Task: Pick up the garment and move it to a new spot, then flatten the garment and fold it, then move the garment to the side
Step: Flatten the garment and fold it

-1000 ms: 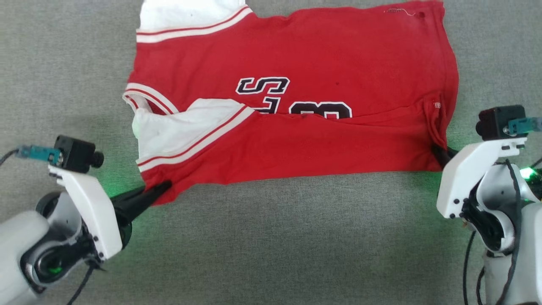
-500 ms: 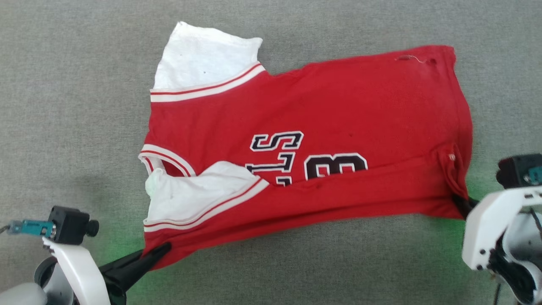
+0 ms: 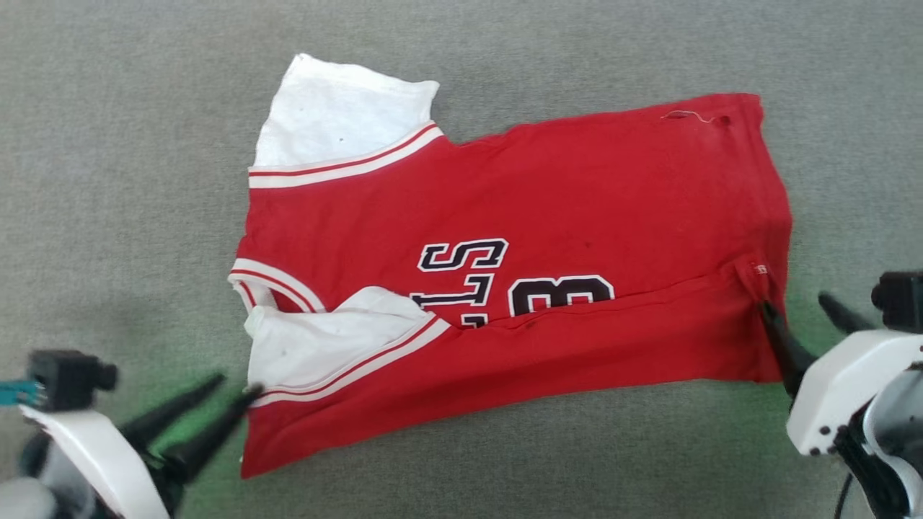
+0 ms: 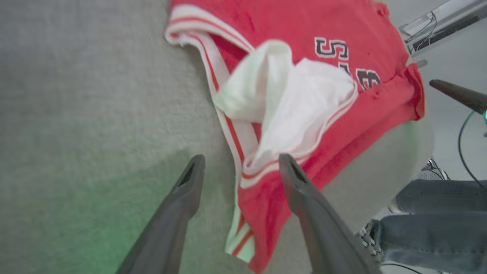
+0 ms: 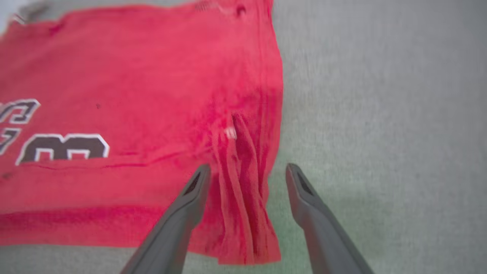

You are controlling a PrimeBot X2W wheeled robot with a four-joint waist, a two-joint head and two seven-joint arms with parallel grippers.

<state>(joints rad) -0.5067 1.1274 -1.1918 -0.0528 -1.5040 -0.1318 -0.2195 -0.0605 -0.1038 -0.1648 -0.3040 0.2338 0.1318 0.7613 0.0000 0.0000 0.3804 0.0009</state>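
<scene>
- The left gripper (image 3: pixel 238 384) sits at 8 o'clock of the head view. Its two long dark fingers are spread wide and pinch nothing. The inner tip lies at the red-and-white striped trim (image 3: pixel 346 371); I cannot tell whether it touches.
- The red jersey of soft matte fabric (image 3: pixel 519 216) lies flat across the middle of the grey felt-like surface (image 3: pixel 505 447), neck end towards 9 o'clock and hem towards 3 o'clock.
- A flat white panel (image 3: pixel 339 115) juts out at its 11 o'clock corner.
- The strip along the jersey's 6 o'clock edge is folded up over the body. It covers the lower part of the black-and-white block lettering (image 3: pixel 461 256).
- The edges are straight, with a bunched, pleated corner at 4 o'clock.
- Bare surface rings the jersey, widest towards 6 and 9 o'clock.
- The right gripper (image 3: pixel 793 301) is at 4 o'clock, fingers spread and holding nothing. The pleated corner lies between them in the right wrist view.
- A person's legs in blue denim (image 4: pixel 437 228) show at 4 o'clock of the left wrist view.
</scene>
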